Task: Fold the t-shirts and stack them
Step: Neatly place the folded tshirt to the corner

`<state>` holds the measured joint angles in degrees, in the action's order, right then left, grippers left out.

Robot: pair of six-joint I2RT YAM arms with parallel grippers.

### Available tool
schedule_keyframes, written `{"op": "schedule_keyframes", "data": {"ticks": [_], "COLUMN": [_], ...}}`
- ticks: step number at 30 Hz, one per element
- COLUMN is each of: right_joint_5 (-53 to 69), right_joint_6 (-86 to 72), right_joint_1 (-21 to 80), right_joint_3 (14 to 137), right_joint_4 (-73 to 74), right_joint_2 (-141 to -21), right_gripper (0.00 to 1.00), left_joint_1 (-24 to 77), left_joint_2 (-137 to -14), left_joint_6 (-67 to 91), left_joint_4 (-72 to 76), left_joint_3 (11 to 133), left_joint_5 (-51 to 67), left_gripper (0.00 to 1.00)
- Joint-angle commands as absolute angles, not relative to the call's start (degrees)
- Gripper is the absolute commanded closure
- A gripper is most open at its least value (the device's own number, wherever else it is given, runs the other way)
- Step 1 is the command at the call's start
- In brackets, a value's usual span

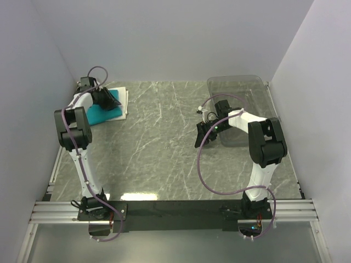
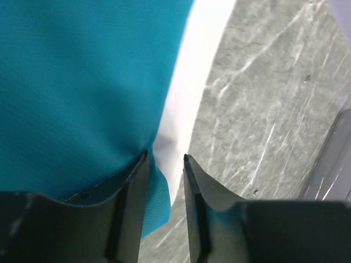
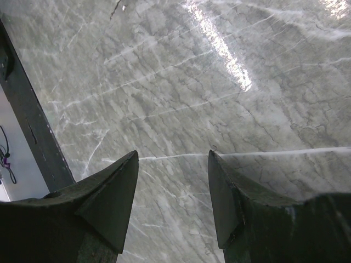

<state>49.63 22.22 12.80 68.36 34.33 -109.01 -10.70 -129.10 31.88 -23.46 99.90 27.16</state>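
Right gripper (image 3: 173,156) hangs over the marble table (image 1: 153,164) mid-right, jaws wide apart, nothing in them. Clear bin (image 1: 241,90) sits just behind it by the right wall. Left gripper (image 2: 165,157) is down at the far-left corner, jaws narrowly parted, teal shirt's edge seen between. Teal shirt (image 1: 100,115) lies folded on the folded white shirt (image 1: 124,101), its edge puckered against one finger (image 2: 131,192).

Table (image 1: 159,148) centre open, shirts (image 1: 101,115) left, bin (image 1: 241,89) right
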Motion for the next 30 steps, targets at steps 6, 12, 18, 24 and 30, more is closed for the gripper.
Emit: {"op": "schedule_keyframes", "data": {"ticks": [6,12,18,24,30], "right_joint_5": [49.7,47.3,40.1,26.3,18.6], "right_joint_6": [23.5,24.5,23.2,17.5,12.1], "right_joint_1": [12.6,12.6,12.4,12.3,10.0], "right_joint_3": [70.5,70.2,69.2,66.3,65.0], "right_joint_4": [35.2,34.8,31.9,25.3,21.9], "right_joint_2": [-105.3,-102.6,-95.7,-84.4,-74.2], "right_gripper": [0.39,0.39,0.39,0.35,0.18], "left_joint_1": [-14.4,-19.3,-20.3,-20.2,-20.0], "left_joint_2": [-114.3,-93.3,-77.0,-62.1,-55.2], "left_joint_6": [30.4,28.8,24.2,17.8,22.0], "left_joint_4": [-20.4,-14.7,-18.2,-23.5,-24.6], "left_joint_3": [105.1,87.0,66.9,55.9,51.1], "left_joint_5": [27.2,24.1,20.0,12.6,16.0], "left_gripper": [0.54,0.38,0.29,0.23,0.00]}}
